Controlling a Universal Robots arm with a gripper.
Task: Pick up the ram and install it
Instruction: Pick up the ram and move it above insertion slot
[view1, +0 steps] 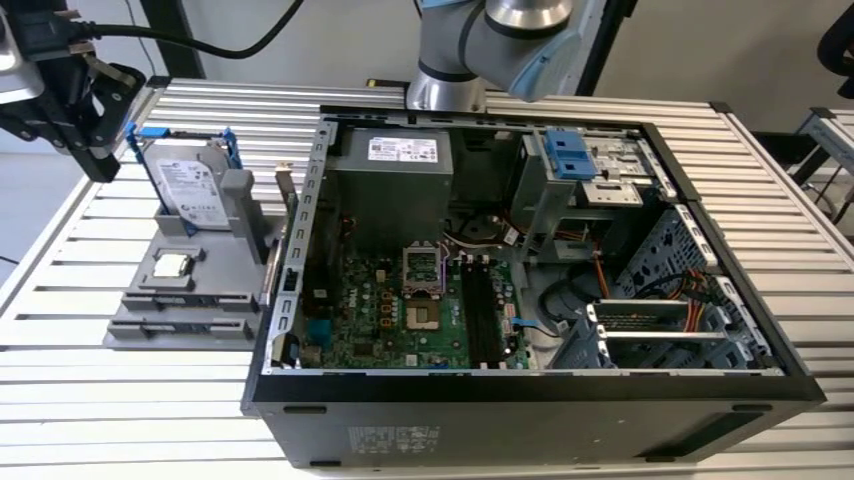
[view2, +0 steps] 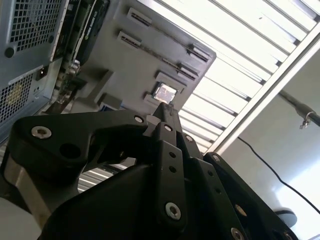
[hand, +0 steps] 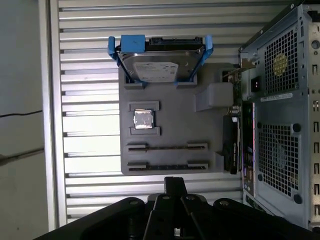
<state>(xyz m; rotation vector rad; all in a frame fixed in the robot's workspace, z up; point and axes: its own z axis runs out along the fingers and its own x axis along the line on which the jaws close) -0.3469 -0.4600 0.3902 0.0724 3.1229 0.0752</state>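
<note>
Exterior view: tool (view1: 96, 165) hangs at the exterior view's left, just beside the hard drive (view1: 187, 185). Ram (view1: 187, 297) sits edge-up in the gray fixture (view1: 220, 255) on the table (view1: 80, 400), apart from the tool.
First wrist view: tool (hand: 175, 181) closed, empty. Ram (hand: 167, 147) lies between CPU chip (hand: 143, 119) and a 2nd stick (hand: 167, 164).
Second wrist view: tool (view2: 165, 107) tips together, gripping nothing.
</note>
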